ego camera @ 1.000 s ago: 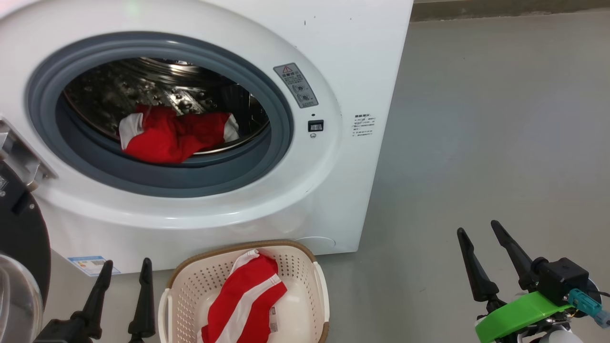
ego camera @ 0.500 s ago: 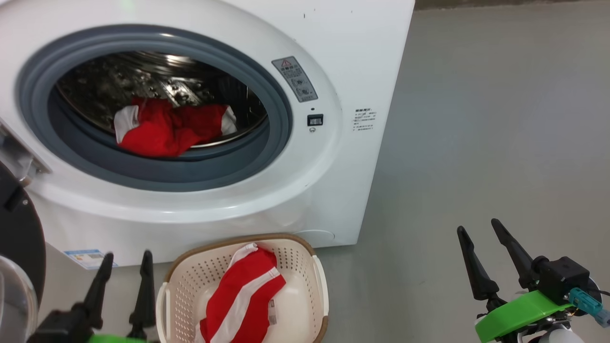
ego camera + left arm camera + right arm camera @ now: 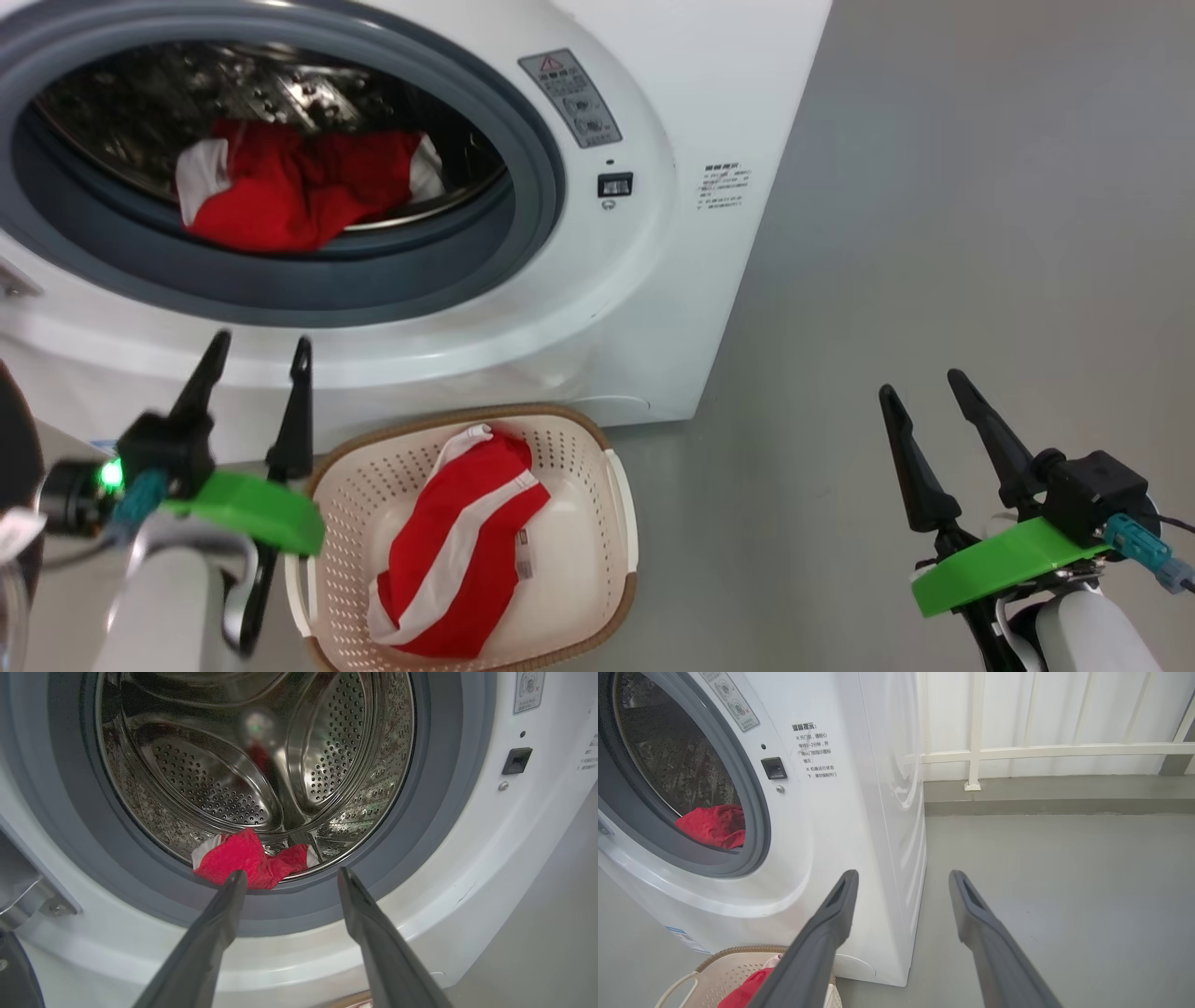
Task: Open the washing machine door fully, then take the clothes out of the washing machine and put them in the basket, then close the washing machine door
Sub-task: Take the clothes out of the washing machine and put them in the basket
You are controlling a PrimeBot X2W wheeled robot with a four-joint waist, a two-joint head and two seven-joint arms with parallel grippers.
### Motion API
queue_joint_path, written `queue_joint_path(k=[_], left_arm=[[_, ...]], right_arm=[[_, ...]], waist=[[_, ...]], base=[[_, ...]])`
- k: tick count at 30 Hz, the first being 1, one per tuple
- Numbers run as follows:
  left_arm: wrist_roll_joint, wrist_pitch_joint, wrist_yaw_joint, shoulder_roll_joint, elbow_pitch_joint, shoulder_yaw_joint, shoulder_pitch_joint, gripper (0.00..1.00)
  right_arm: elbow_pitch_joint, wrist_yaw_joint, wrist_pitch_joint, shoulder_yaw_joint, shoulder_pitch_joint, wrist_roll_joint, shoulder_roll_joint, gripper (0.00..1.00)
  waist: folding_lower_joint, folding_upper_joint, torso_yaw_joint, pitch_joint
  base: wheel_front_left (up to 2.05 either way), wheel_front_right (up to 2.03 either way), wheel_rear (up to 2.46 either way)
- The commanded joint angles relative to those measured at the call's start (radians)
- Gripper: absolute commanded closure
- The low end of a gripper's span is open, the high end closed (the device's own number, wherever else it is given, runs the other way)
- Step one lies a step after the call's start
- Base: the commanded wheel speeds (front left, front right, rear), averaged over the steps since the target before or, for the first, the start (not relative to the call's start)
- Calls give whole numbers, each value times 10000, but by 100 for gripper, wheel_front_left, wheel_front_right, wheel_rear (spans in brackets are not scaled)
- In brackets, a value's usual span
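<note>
Red garment [image 3: 448, 551] in basket [image 3: 574, 467], long axis toward washing machine [image 3: 653, 308] (stripe alongside).

The door [image 3: 11, 429] is showing as a dark sliver at the head view's left edge; the washer's [image 3: 653, 308] labels [image 3: 724, 187] are reading too small; the ring [image 3: 373, 280] is hiding the drum garment's [image 3: 271, 201] lower edge; the left gripper [image 3: 261, 338] is looking blurred; the basket [image 3: 710, 970] is running off the right wrist view's bottom.

The white washing machine [image 3: 653, 280] gapes open, a crumpled red garment [image 3: 280, 191] on its drum's front lip. A second, white-striped garment [image 3: 457, 551] lies in the cream basket [image 3: 574, 467] just before it.
</note>
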Motion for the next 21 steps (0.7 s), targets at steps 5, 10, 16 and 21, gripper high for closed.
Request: queue_joint_path(k=[5, 10, 16, 21], left_arm=[[716, 731, 216, 531, 850, -206, -1568, 0], [1307, 1604, 384, 696, 1871, -659, -2772, 0], [1992, 2393, 671, 991, 3000, -1099, -4031, 0], [2542, 2847, 856, 1170, 3893, -1513, -5089, 0]], right_arm=[[-215, 16, -120, 279, -438, 18, 53, 0], [-166, 16, -120, 421, -657, 16, 146, 0], [-144, 16, -120, 545, -740, 38, 285, 0], [-146, 16, -120, 613, -836, 61, 327, 0]], waist=[[0, -1, -37, 534], [0, -1, -153, 638], [0, -1, -293, 755], [0, -1, -391, 943]], base=[[0, 0, 0], [0, 0, 0], [0, 0, 0], [0, 0, 0]])
